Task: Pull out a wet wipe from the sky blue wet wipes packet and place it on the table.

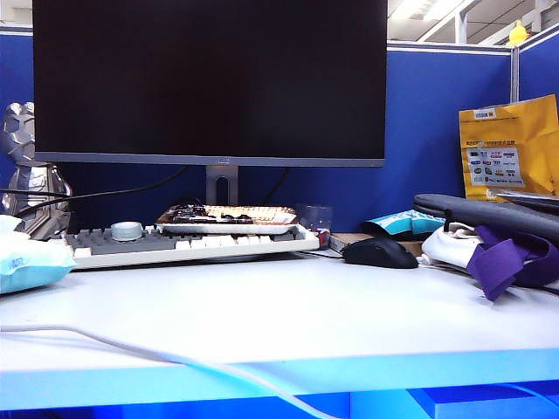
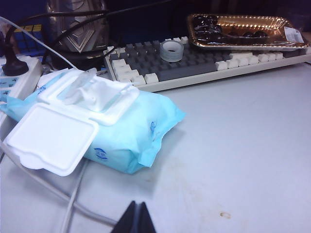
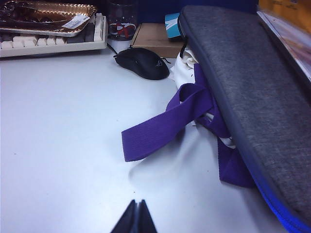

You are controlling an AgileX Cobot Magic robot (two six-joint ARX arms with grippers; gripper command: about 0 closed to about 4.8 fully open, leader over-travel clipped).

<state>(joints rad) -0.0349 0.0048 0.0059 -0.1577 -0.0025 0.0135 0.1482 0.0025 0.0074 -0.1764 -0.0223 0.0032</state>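
Sitting on the white tabletop [image 2: 243,160] just left of the keyboard [image 2: 204,65] is the sky blue wet wipes packet [image 2: 131,131], its white flip lid [image 2: 51,138] swung open and lying flat on the side away from the keyboard. A bit of wet wipe [image 2: 82,87] pokes up out of the opening, crumpled, not pulled out yet. The left pincer [image 2: 136,221] hangs low over bare tabletop a bit in front of the packet, tips pressed together, clenched on nothing. Over on the other side of the keyboard there's a black mouse [image 3: 143,62], then a white cloth bundle with a purple strap [image 3: 165,124] tucked against a grey padded case [image 3: 248,87]. The right pincer [image 3: 136,218] is over bare tabletop in front of that strap, also clamped closed and empty as far as I can see. A gold tray [image 2: 238,29] sits on the back of the keyboard, with a small roll of tape [image 2: 172,51] on the keys. A monitor [image 1: 210,78] stands behind the keyboard.
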